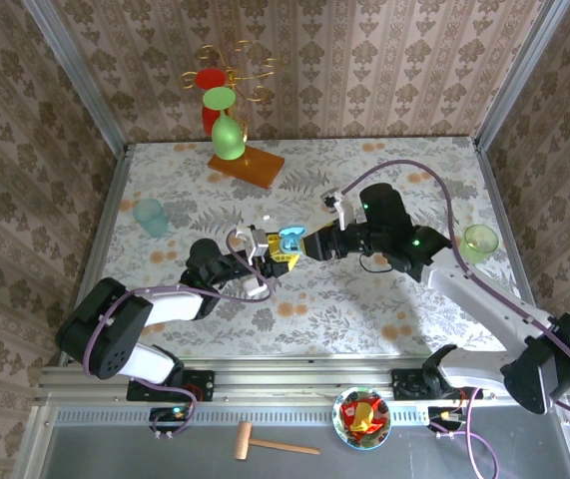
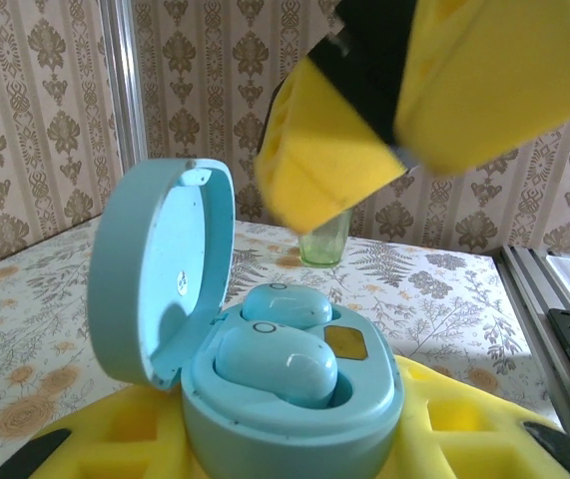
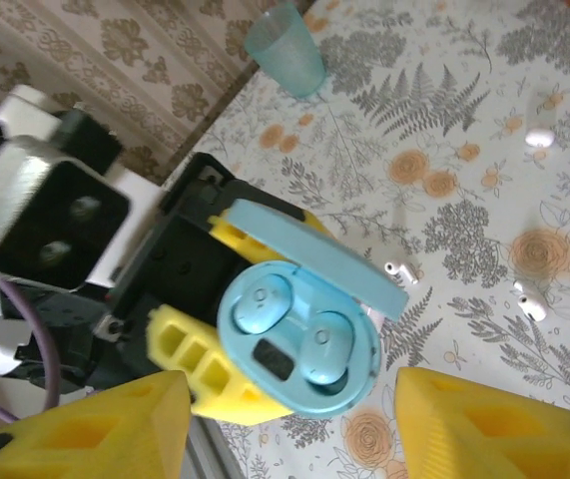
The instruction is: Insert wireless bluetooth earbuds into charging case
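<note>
**A:** From above, where's the charging case (image 1: 288, 242)?

**B:** It's mid-desk (image 1: 344, 299), clamped in the left gripper (image 1: 281, 251). The right gripper (image 1: 310, 245) sits just to its right.

**A:** And the left wrist view?

**B:** The lid (image 2: 165, 269) stands upright, and two pale blue earbuds (image 2: 280, 364) lie in their sockets. The right gripper's yellow fingers (image 2: 329, 165) hang above, touching nothing.

**A:** And the right wrist?

**B:** Its fingers are spread wide and empty, either side of the case. White earbuds (image 3: 530, 305) lie loose on the desk near the case.

**A:** How would you do this step well?

**B:** I'd check that both buds sit flush. Then I'd close the right gripper on the case, then open the left.

**A:** Any writing?

**B:** None legible. There's a small ring mark on each bud and a dark patch (image 3: 273, 359) between them.
</note>
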